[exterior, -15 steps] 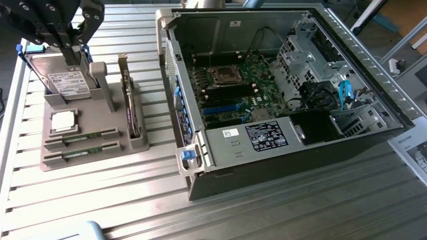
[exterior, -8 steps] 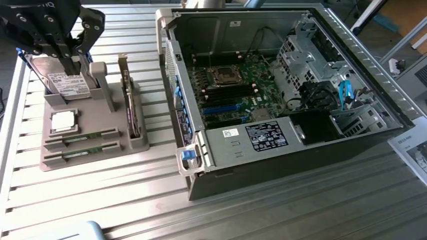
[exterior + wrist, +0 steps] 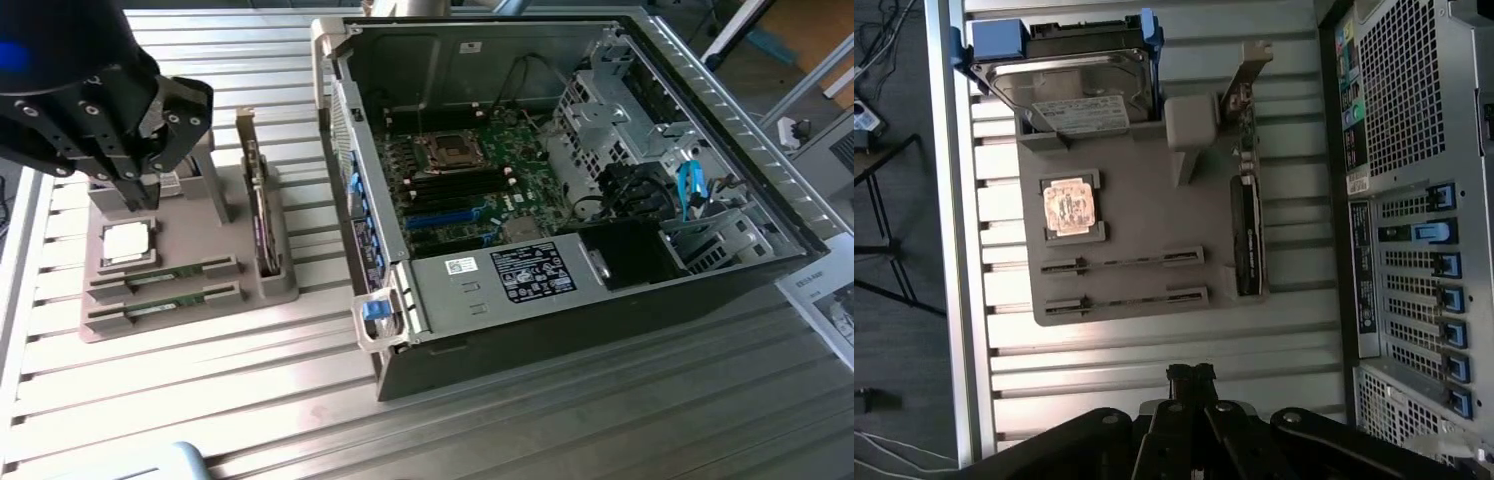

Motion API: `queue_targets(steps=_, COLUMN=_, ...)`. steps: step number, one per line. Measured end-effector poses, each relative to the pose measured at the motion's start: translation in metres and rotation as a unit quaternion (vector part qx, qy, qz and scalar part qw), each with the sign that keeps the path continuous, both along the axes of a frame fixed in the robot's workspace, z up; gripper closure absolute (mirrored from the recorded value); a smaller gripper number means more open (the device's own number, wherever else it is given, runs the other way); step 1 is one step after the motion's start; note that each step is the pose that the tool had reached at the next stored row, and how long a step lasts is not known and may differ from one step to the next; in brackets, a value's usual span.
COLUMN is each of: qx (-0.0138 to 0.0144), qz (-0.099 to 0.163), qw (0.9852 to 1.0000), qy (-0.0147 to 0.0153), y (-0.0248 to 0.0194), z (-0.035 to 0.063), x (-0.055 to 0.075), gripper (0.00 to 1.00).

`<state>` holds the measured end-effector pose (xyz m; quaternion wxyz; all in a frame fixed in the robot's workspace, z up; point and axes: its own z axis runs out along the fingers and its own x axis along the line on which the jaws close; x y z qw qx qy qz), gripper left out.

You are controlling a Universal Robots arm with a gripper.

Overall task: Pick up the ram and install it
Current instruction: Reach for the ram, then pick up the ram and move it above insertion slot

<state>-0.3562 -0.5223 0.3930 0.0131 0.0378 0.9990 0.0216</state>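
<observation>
1. The gripper [image 3: 130, 195] [image 3: 1192, 378] of the lone arm hangs above a grey parts holder [image 3: 1144, 220] and touches nothing. It is closed, and no part is seen in it.
2. Below the gripper and apart from it, the ram [image 3: 171, 271] [image 3: 1124, 263] sits on edge in a narrow slot of the holder, not yet picked up. A second stick [image 3: 163, 304] [image 3: 1126, 298] lies in the parallel slot just beside it.
3. The slots appear cut to keep each stick upright, so that its thin top edge is offered to a grasp from above.
4. The same holder carries three more parts. A square CPU chip [image 3: 127, 243] [image 3: 1067, 207] rests in its own recess next to the ram. A hard drive [image 3: 1069, 85] with blue rails is propped at the holder's end. An expansion card [image 3: 263, 225] [image 3: 1247, 235] stands upright along one side.
5. Farther out from the gripper, a desktop case [image 3: 561, 330] lies on its side with the panel off. Its motherboard [image 3: 467, 190] faces up, likely so a stick can be pressed straight down into it. Inside are also a labelled grey box [image 3: 534, 270], metal drive cages and a blue cable [image 3: 691, 185].
6. Holder and case stand a little apart on a slatted metal table [image 3: 200, 400].
</observation>
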Motion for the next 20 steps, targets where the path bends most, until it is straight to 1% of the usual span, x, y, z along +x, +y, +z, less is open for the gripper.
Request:
queue_targets(steps=1, qx=-0.0001, qz=0.0, qw=1.0, qy=0.0, y=-0.0022, z=0.0001, x=0.0, gripper=0.89)
queue_targets(steps=2, qx=-0.0001, qz=0.0, qw=1.0, qy=0.0001, y=-0.0024, z=0.0001, x=0.0, gripper=0.89)
queue_targets(steps=18, qx=-0.0001, qz=0.001, qw=1.0, qy=0.0, y=-0.0024, z=0.0, x=0.0, gripper=0.89)
queue_targets(steps=20, qx=0.0, qz=0.035, qw=0.9994, qy=0.0, y=-0.0024, z=-0.0009, x=0.0, gripper=0.89)
